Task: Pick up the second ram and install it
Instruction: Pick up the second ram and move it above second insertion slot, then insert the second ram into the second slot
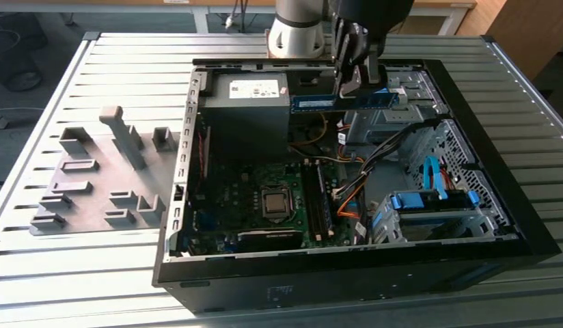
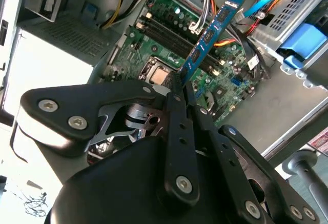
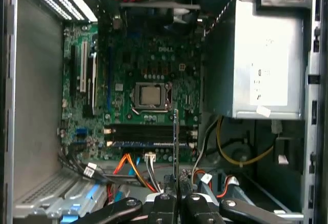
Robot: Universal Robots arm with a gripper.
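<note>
The second ram (image 1: pixel 341 102) is a long blue-green stick with dark chips, and my gripper (image 1: pixel 359 87) is shut on it. It hangs level above the open computer case (image 1: pixel 186 171), over the far end near the power supply (image 1: pixel 249 102). In the second wrist view the second ram (image 2: pixel 211 33) juts out from the closed fingers (image 2: pixel 177 111) over the motherboard (image 2: pixel 154 55). The first wrist view has the second ram (image 3: pixel 176 137) edge-on, above the dark memory slots (image 3: pixel 148 131); one slot there holds a bluish stick (image 3: pixel 143 144).
Grey fixture blocks (image 1: pixel 99 178) sit on a mat at the exterior view's left. A drive bay with bright blue clips (image 1: pixel 432 201) and bundles of orange and black cables (image 1: pixel 350 198) crowd the case's right side. The processor socket (image 1: pixel 275 201) lies mid-board.
</note>
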